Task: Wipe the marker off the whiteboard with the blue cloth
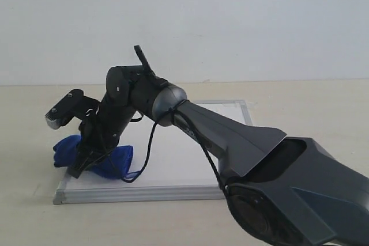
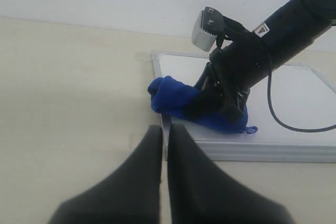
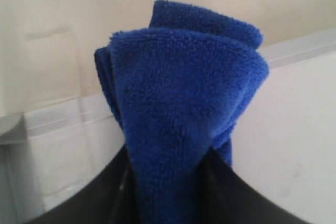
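The blue cloth (image 1: 66, 148) is a fuzzy bundle lying on the near-left corner of the whiteboard (image 1: 173, 159), partly over its silver frame. My right gripper (image 1: 86, 162) reaches across from the right and is shut on the cloth, pressing it onto the board. In the right wrist view the blue cloth (image 3: 184, 93) bulges out between the black fingers (image 3: 247, 192), over the white board (image 3: 299, 129). My left gripper (image 2: 164, 132) is shut and empty, held still well above the table, away from the whiteboard and the cloth (image 2: 170, 98). The marker does not show on the visible board surface.
The board lies on a beige table (image 1: 300, 102) before a white wall. A black cable (image 1: 147, 154) hangs from the right arm over the board. A clear tape tab (image 2: 144, 55) sticks out at the board's far corner. The right arm's body (image 1: 277, 165) covers the board's right side.
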### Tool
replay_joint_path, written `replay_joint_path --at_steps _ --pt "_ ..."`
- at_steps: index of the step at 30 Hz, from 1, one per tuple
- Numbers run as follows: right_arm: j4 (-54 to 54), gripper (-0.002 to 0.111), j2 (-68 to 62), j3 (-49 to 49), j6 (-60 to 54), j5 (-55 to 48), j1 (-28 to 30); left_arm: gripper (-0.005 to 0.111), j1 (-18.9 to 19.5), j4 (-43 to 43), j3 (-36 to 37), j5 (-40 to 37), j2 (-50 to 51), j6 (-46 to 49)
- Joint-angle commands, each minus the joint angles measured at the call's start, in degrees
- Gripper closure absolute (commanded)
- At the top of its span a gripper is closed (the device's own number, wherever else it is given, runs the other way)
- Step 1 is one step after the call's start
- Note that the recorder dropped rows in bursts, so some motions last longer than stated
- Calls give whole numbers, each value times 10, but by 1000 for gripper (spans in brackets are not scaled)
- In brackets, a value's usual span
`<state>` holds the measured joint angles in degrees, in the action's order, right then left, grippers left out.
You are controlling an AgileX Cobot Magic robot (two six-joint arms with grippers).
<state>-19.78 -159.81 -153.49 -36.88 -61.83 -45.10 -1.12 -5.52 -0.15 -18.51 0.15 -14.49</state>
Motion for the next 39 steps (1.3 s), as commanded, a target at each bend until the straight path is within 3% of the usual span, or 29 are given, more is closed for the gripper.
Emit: replay_joint_path --at_steps 1,4,8,11,21,25,28,31,35,39 --pt "-26 109 -8 8 -7 -69 -11 103 -1 0 2 5 -1 -6" --pt "27 109 -8 8 7 -55 -11 103 -1 0 2 5 -1 -6" --pt "221 109 -13 8 104 37 -11 103 -1 0 2 5 -1 -6" --pt "290 109 -19 8 140 74 -11 103 -1 0 2 5 -1 -6" --pt "-59 109 -19 8 -47 -39 -19 103 -1 0 2 5 -1 -6" --pt "-16 109 -19 8 -45 -13 -18 103 -1 0 2 5 -1 -6" --pt "246 109 -19 8 82 93 -6 103 -1 0 2 5 -1 -6" --pt "320 109 -19 8 154 150 20 103 -1 0 2 5 -1 -6" --pt "302 109 -19 8 183 124 45 103 -1 0 2 5 -1 -6" --pt "104 109 -16 8 56 22 24 103 -1 0 2 5 -1 -6"
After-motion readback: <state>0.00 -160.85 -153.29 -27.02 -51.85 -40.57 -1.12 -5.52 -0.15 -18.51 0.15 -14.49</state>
